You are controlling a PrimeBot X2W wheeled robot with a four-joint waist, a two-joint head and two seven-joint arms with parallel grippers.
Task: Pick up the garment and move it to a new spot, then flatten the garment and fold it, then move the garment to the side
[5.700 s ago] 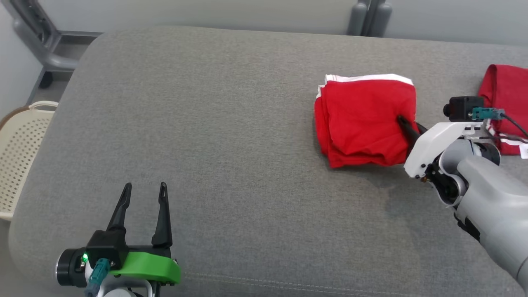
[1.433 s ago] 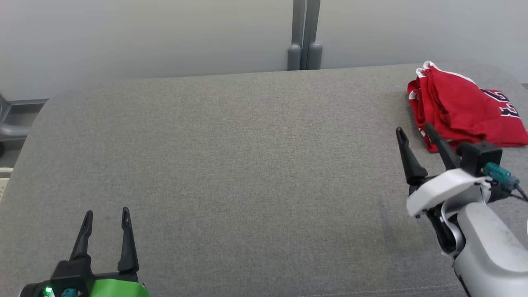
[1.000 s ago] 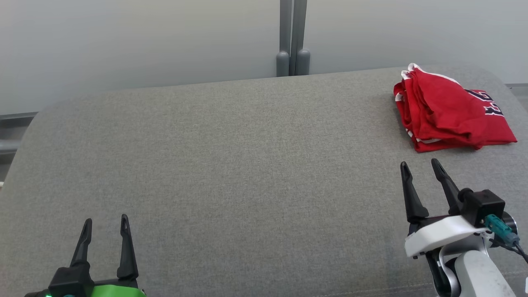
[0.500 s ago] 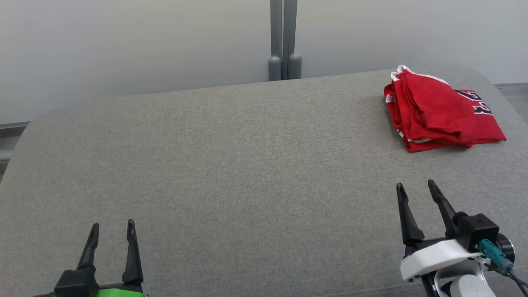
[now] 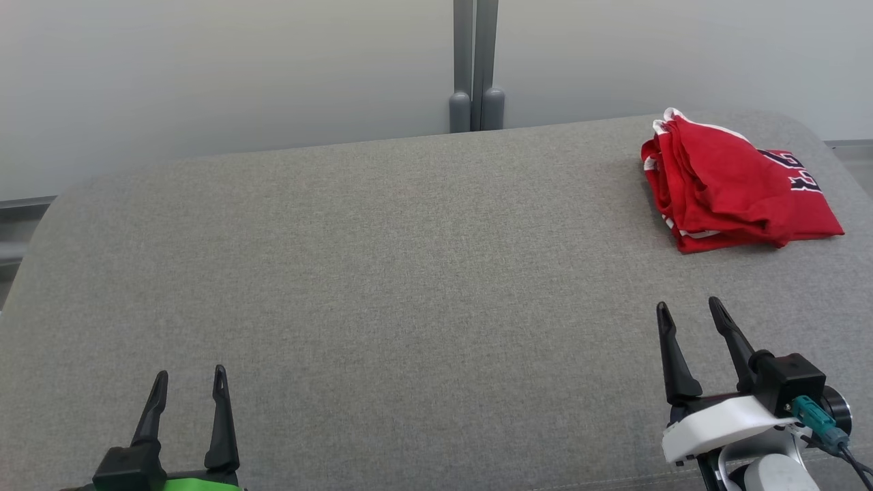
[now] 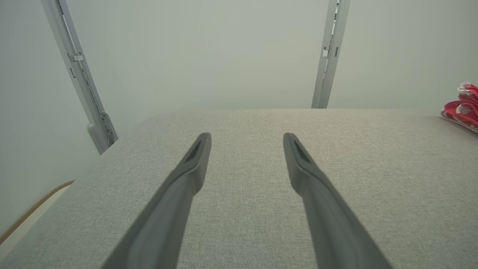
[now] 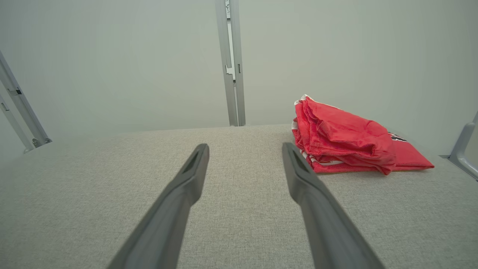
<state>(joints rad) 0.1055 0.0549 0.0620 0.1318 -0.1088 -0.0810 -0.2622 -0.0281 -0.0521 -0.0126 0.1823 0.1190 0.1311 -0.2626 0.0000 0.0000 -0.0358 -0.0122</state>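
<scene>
The garment (image 5: pixel 733 184) is red with white trim and dark lettering, folded into a pile at the far right of the grey cushioned surface (image 5: pixel 382 273). From the right wrist it lies ahead and right of the fingers, as the garment (image 7: pixel 347 140); its edge (image 6: pixel 463 108) peeks in at the left wrist view's right side. My right gripper (image 5: pixel 687 310) stands open near the front right, well short of the pile, with nothing between its fingers. My left gripper (image 5: pixel 189 378) is open and empty at the front left.
A pale wall runs behind the surface, with a grey upright post (image 5: pixel 474 68) at its middle. Another grey post (image 6: pixel 80 82) stands off the left end. A grey frame part (image 7: pixel 465 149) shows beyond the right end.
The right gripper has let go of the folded garment and drawn back toward the front. The camera has lifted and turned, so the whole picture has shifted. Over the last half second almost nothing moves.
</scene>
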